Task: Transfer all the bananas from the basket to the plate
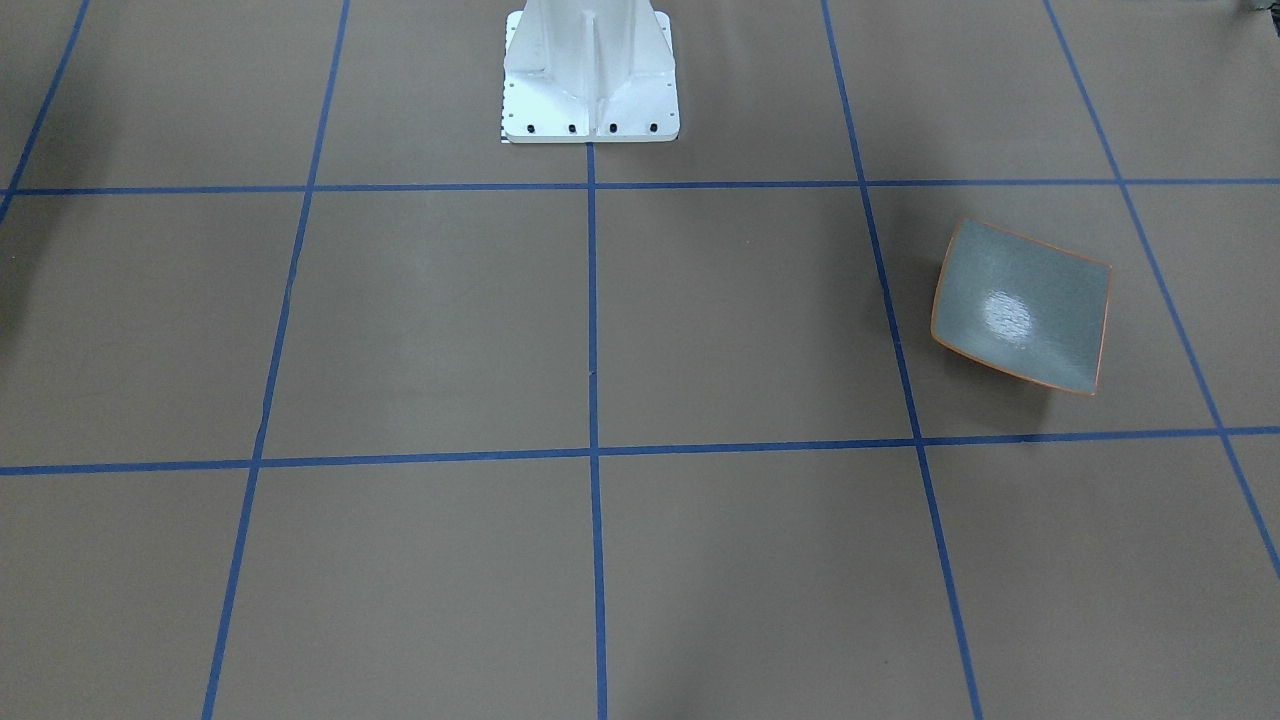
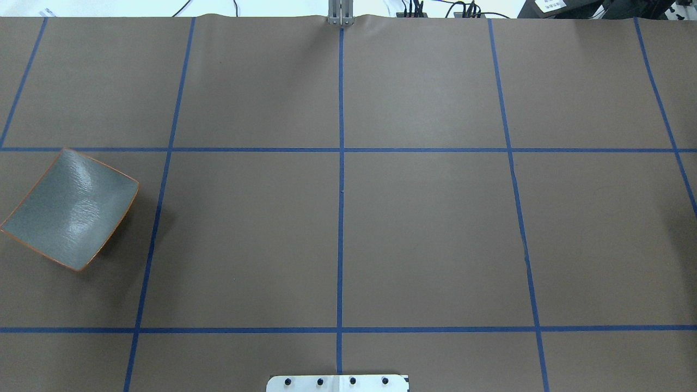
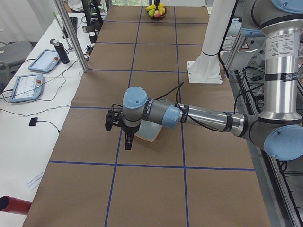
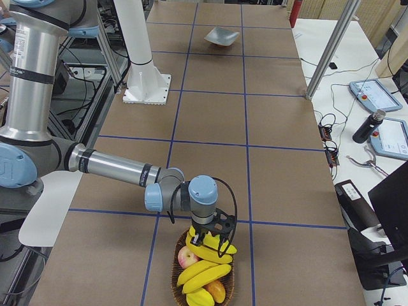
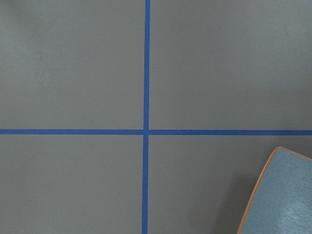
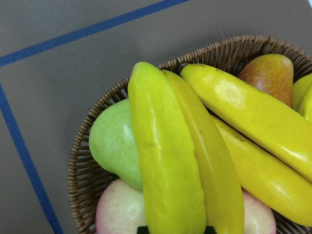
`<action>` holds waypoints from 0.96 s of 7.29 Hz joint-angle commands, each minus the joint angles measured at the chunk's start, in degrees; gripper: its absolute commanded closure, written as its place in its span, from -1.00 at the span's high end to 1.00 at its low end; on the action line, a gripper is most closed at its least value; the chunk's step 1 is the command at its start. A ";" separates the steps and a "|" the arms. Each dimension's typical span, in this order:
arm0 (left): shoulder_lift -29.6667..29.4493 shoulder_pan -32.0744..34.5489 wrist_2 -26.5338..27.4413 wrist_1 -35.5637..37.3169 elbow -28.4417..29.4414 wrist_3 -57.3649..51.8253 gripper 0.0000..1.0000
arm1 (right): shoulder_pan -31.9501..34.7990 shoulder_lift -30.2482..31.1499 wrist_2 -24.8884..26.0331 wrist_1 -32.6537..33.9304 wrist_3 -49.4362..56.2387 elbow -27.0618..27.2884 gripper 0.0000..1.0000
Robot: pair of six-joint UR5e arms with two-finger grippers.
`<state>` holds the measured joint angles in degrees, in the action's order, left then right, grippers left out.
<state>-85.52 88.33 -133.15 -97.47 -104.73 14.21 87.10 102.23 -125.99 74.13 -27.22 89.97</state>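
Yellow bananas point(image 6: 165, 161) fill the right wrist view, heaped in the wicker basket point(image 6: 80, 180) over a green pear point(image 6: 114, 144) and a pink apple point(image 6: 119, 212). From the camera at the table's right end, the right gripper point(image 4: 212, 240) hangs directly over the topmost banana, at its skin. Whether its jaws are parted or closed on the fruit cannot be told from these views. The step in hand looks like the first pick. The next move, I judge, calls for a straight lift clear of the basket rim, then a long carry. Far down the table the plate point(image 2: 71, 209) lies bare, with no banana on it yet. The left gripper point(image 3: 126, 138) hovers just beside it, and I cannot tell how its jaws stand either.
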 commanded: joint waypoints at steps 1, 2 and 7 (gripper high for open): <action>0.00 0.00 0.00 0.09 -0.21 0.11 1.00 | 0.17 0.33 -2.58 0.49 -0.20 4.57 -1.00; 0.00 0.00 0.00 0.18 -0.21 0.11 1.00 | 2.35 0.86 -2.60 0.49 0.32 5.73 -1.00; -8.40 -1.40 -1.31 0.18 3.65 14.02 1.00 | -11.02 -11.22 -2.78 -0.03 -7.87 10.84 -1.00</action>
<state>-89.97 87.67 -133.65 -97.36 -102.77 21.27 82.12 96.17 -128.74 74.26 -29.65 100.32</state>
